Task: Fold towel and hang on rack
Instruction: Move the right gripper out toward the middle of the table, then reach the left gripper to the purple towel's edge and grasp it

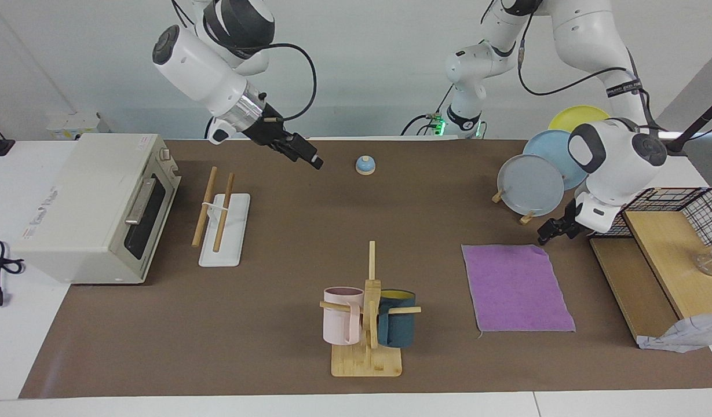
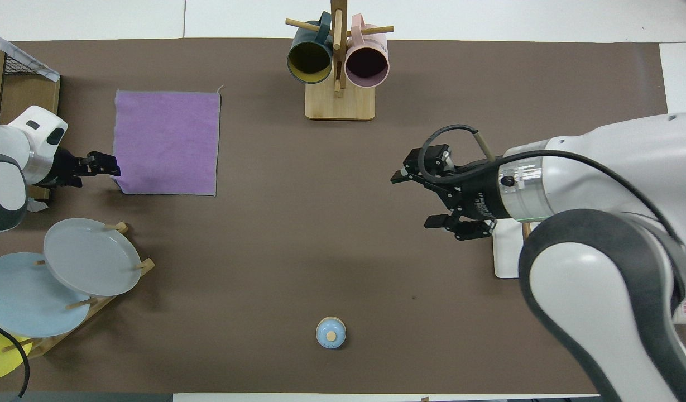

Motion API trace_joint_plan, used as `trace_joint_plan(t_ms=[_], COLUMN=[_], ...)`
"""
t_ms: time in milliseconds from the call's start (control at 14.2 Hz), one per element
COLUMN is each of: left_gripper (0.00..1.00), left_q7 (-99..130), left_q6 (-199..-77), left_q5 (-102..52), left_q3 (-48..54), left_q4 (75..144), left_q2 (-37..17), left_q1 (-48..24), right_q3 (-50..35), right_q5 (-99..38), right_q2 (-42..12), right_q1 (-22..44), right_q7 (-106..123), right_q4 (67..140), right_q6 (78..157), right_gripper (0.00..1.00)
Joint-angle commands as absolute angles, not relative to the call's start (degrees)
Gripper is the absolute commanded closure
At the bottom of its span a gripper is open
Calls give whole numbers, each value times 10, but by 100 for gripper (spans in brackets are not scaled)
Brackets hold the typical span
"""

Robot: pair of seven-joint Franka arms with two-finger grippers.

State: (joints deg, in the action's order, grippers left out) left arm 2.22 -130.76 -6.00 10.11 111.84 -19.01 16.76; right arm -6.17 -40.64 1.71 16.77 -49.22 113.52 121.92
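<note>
The left pincer (image 2: 109, 166), its opening unreadable, hangs low just beside the flat purple towel (image 2: 167, 142)'s corner nearest the robots, while the right pincer (image 2: 412, 201), spread wide, hovers beside the rack (image 1: 219, 215).

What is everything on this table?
Brown mat: one, under everything.
Purple terry towel: one, purple, flat on mat, left arm's end.
Toaster oven: one, cream, right arm's end.
Two-rod wooden rack: one, light wood, white base, beside oven.
Bamboo mug tree: one, holding pink mug, teal mug, farthest from robots.
Round plates: three, grey, blue, yellow, on wooden stand, nearer robots than towel.
Small bell: one, blue, near robots.
Wooden shelf: one, tan, left arm's end.
Left gripper: black, over mat by towel's corner.
Right gripper: black, open, over bare mat.
</note>
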Motion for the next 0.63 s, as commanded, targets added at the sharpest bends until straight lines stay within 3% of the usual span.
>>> trace_joint_plan(t_ms=[0, 282, 493, 564], left_gripper=[19, 42, 49, 56], left_q7=[24, 26, 42, 48], left_q6=[-1321, -1320, -1322, -1322], left_q5=[-72, -74, -75, -74], left_q3=[102, 102, 102, 102], left_q4=[1112, 1118, 1128, 1128], left_q2=[-196, -197, -197, -197], left_q1=[171, 171, 170, 169], right_q3=[-61, -61, -61, -61], right_q5=[-420, -420, -421, -422], right_q2=[11, 12, 14, 14], right_q1=[195, 196, 197, 206], right_q7=[-501, -504, -524, -528], right_q4=[1150, 1150, 1154, 1155], right_q6=[1252, 1246, 1250, 1252], right_gripper=[0, 0, 0, 0])
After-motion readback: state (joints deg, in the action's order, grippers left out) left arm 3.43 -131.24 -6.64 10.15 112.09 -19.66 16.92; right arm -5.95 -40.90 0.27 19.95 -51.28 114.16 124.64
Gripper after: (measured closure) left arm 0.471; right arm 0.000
